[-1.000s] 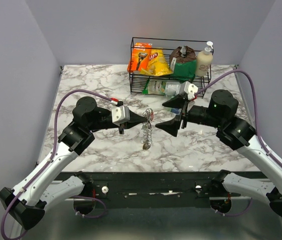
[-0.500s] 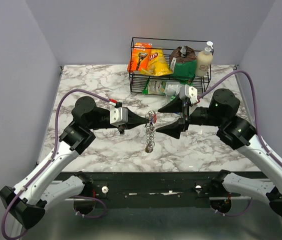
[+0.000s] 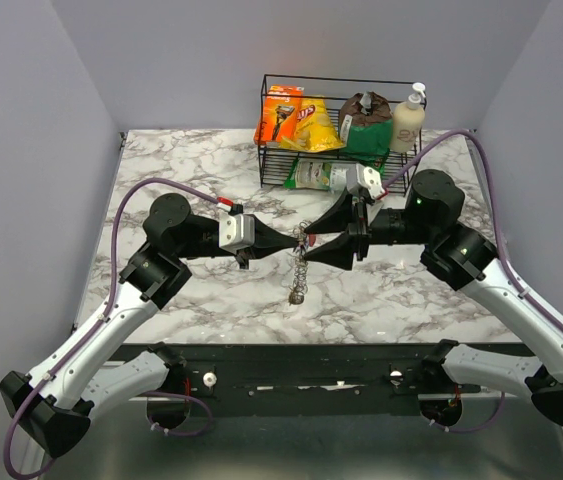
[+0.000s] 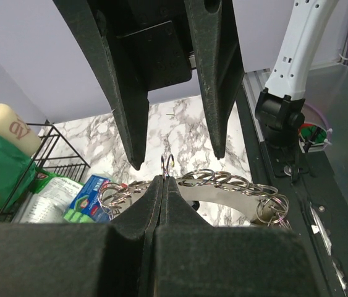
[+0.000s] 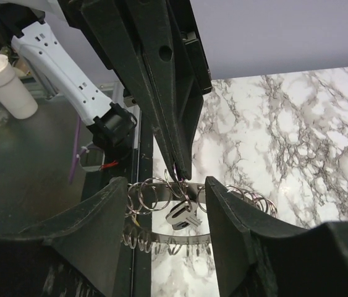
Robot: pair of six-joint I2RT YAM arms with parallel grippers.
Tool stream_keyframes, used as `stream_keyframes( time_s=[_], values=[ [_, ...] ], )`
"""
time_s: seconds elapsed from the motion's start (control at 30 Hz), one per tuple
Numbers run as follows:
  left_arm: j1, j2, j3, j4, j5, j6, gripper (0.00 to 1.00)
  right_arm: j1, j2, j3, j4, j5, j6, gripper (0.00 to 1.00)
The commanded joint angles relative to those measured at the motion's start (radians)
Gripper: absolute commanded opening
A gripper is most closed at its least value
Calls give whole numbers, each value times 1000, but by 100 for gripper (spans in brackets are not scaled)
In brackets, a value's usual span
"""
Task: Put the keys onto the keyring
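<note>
Left gripper (image 3: pixel 294 240) pinched shut on the keyring (image 3: pixel 301 268), in front of the black wire basket (image 3: pixel 341 80), chain dangling (its end well above the marble table (image 3: pixel 191 160), not touching it), right gripper (image 3: pixel 313 240) spread wide, fingers straddling the ring, basket-side.

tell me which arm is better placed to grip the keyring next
Right. The left gripper is shut on the keyring, holding it up off the table; the right gripper is open, its jaws either side of the ring, free to close.
</note>
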Motion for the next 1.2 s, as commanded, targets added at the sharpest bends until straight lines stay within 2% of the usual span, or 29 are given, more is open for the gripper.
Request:
stream_keyframes(
  time_s=[0.0, 0.13, 0.53, 0.87, 1.1, 1.17],
  values=[
    [-6, -14, -5, 61, 21, -9, 0, 0, -9, 7, 34, -26, 13, 55],
    [-8, -15, -8, 68, 23, -12, 0, 0, -11, 1, 37, -22, 15, 49],
    [-6, -27, -20, 81, 24, -29, 0, 0, 8, -22, 41, -17, 15, 42],
    [-6, -37, -31, 91, 26, -37, 0, 0, 11, -44, 47, 35, 12, 42],
    [-6, -35, -34, 100, 29, -45, 0, 0, 6, -54, 69, 37, 21, 23],
    [-6, -37, -37, 104, 30, -52, 0, 0, 5, -58, 77, 38, 21, 22]
  ],
)
